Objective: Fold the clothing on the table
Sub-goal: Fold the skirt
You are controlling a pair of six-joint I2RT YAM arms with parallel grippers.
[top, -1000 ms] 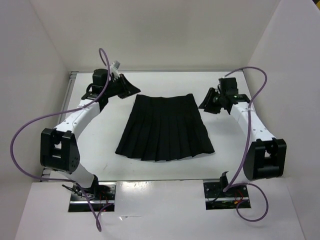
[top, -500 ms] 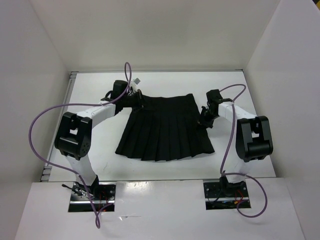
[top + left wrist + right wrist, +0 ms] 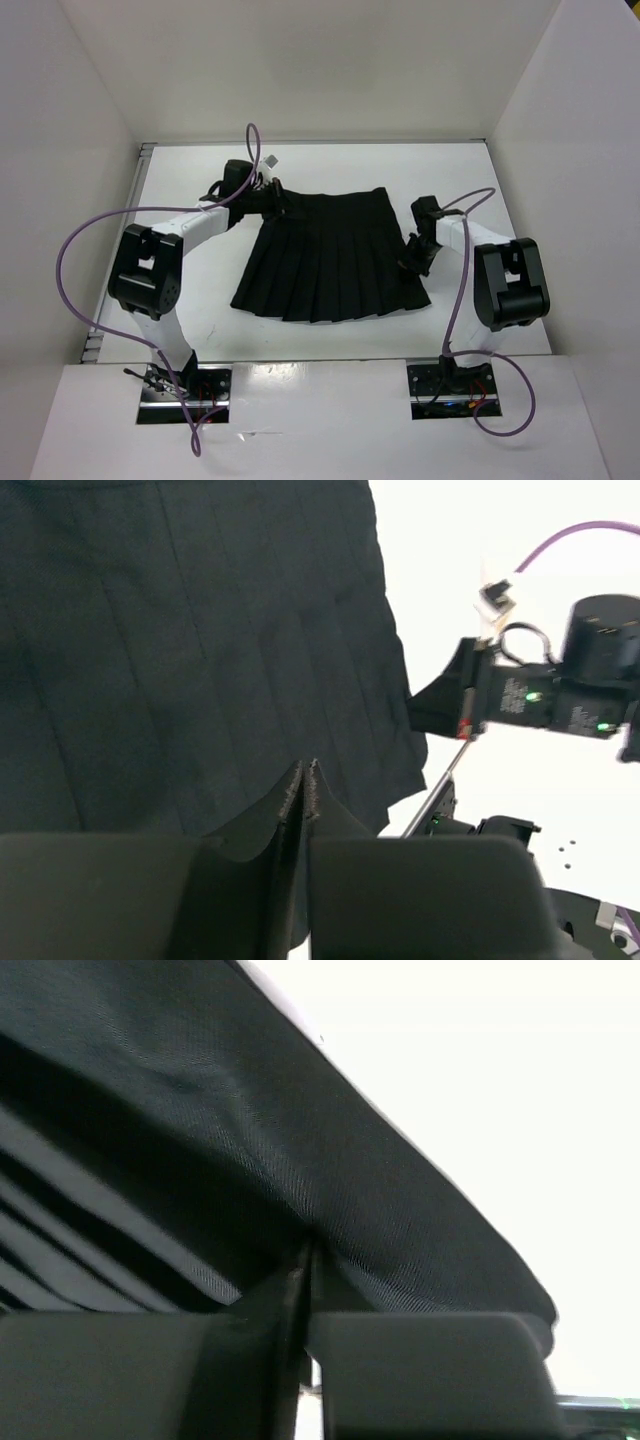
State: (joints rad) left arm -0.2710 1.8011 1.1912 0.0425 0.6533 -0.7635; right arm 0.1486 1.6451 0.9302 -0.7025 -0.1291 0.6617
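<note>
The clothing, a black pleated skirt, lies flat on the white table with its narrow waistband at the far side. My left gripper sits above the waistband's far-left corner. In the left wrist view its fingertips are pressed together above the dark fabric. My right gripper is at the skirt's right edge, toward the hem. In the right wrist view it is shut on a raised fold of the fabric, which tents up over its tips.
White upright walls close in the table on the left, back and right. Purple cables loop beside each arm. The right arm's wrist shows beyond the skirt in the left wrist view.
Both arms came in from the far corners over the skirt. The right gripper shut on the right edge and slid toward the hem, and the left stayed at the waistband corner.
</note>
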